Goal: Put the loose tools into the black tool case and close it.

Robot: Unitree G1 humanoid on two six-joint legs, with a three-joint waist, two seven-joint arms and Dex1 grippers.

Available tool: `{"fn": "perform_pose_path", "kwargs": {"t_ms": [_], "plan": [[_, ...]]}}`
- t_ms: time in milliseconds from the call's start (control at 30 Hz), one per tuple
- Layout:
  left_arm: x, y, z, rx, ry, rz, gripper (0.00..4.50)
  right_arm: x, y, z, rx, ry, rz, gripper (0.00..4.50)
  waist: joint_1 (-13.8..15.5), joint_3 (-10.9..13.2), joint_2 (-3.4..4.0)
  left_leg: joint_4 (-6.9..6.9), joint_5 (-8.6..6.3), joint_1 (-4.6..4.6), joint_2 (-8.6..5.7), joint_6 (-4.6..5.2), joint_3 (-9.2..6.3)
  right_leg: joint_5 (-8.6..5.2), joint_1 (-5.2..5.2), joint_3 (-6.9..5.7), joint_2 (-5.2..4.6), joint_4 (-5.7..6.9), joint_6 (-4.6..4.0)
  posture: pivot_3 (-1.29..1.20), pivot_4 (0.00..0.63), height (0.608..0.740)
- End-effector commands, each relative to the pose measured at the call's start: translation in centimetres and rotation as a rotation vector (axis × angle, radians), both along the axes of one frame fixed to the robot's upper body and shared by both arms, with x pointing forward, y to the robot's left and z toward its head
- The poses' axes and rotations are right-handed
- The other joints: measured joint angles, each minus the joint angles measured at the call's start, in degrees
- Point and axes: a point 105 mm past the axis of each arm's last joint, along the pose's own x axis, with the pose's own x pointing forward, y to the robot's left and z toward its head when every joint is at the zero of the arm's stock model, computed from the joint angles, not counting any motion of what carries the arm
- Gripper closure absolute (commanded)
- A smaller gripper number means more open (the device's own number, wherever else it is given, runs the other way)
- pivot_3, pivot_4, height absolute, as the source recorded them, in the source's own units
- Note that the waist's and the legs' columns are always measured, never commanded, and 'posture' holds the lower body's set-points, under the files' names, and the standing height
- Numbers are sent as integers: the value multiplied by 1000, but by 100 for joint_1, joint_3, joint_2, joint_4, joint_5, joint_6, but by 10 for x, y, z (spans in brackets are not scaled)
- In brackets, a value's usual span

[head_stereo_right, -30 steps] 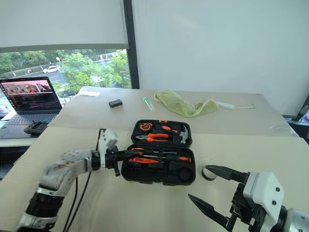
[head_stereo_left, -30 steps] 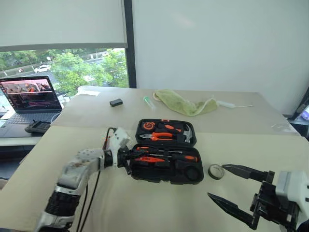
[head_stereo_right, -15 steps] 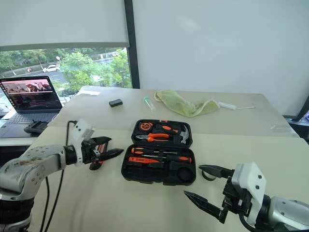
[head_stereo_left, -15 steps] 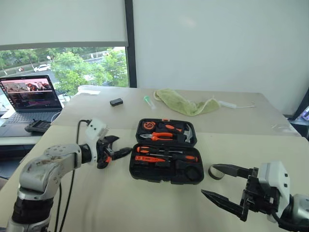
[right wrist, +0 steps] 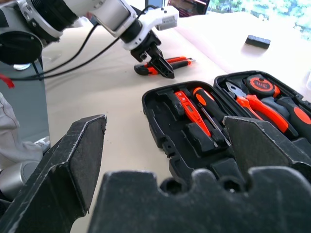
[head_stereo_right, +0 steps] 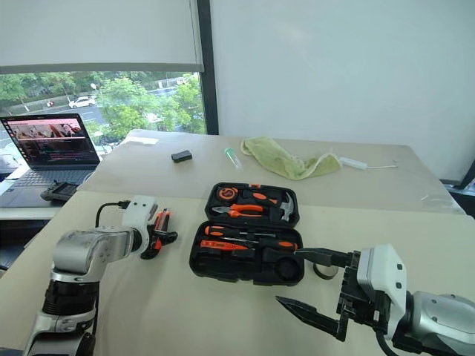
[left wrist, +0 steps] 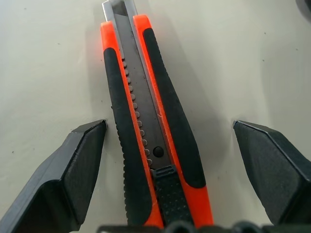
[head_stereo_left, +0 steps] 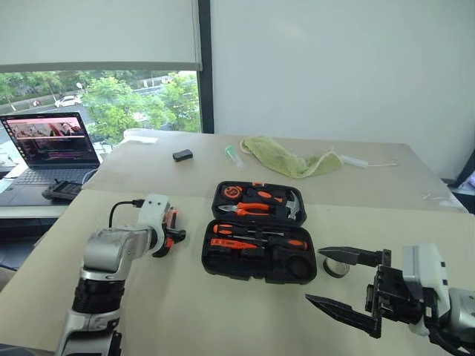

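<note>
Now your left gripper (left wrist: 170, 141) stands apart, straddling the utility knife (left wrist: 148, 126), left of the tool case (head_stereo_left: 258, 256). Knife's long axis runs along the fingers. Right gripper (head_stereo_left: 326, 278), also apart, hovers near the case's right corner.

orange-and-black knife (left wrist: 150, 131) on a beige counter (head_stereo_left: 223, 319); black case (head_stereo_left: 256, 233) at centre; yellow-green cloth (head_stereo_left: 286, 157) upper centre.

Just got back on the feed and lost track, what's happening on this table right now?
The robot is packing loose tools into the open black tool case. Its left gripper is open over the utility knife, which lies on the table left of the case, a finger on either side, not yet gripped. The right gripper hangs open near the case's right end, by the tape roll lying on the table. Two screwdrivers already sit in the case's front half.
</note>
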Motion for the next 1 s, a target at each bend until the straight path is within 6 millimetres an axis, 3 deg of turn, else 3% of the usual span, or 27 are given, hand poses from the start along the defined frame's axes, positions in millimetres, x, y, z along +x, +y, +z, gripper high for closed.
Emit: {"fn": "perform_pose_path", "kwargs": {"t_ms": [33,200,367,567,667,733,800,900,1000], "plan": [[-1,11,-17,16,42,62,1204,-4,4,11,-2,-63,21,0,5,-5,8,0,2,2,1,-3,0,0,-1,0,-5,3,-3,0,150,740],[0,7,-15,18,17,31,2800,-3,5,11,3,-70,15,0,6,-10,16,0,3,3,0,-5,0,0,-2,-5,-39,7,-5,0,150,740],[5,3,4,-47,-82,3,2854,-2,6,11,10,-70,10,0,18,-10,16,-1,3,-1,-1,-4,0,0,-4,-9,-47,8,-5,0,150,740],[13,-16,55,-173,-303,-166,2854,-1,7,11,24,-78,-2,0,18,1,-1,0,3,-22,0,-5,-8,0,-19,-11,-50,3,-7,0,150,740],[10,-36,75,-192,-379,-364,2854,0,7,11,27,-80,-13,0,12,3,-4,-1,1,-36,0,-3,-13,0,-24,-11,-54,-8,-7,0,150,740],[-10,-65,88,-273,-353,-654,2854,-2,5,8,15,-68,-31,0,9,5,-2,-5,1,-40,0,-4,-13,0,-26,-13,-52,-17,-7,0,150,740],[-30,-82,92,-248,-319,-903,2854,-4,2,4,-1,-48,-45,0,12,6,1,-9,1,-42,-1,-6,-11,-1,-26,-20,-47,-28,-9,0,150,740],[-48,-91,82,-106,-269,-1189,2854,-9,-3,-1,-23,-19,-66,0,8,6,15,-10,5,-43,-5,-13,-4,-2,-20,-29,-30,-45,-11,0,150,740],[-48,-90,60,98,-221,-1403,2854,-16,-8,-7,-55,15,-96,0,11,6,20,-11,-10,-37,-8,14,10,-17,-10,-22,-24,-61,-36,0,150,740]]}}
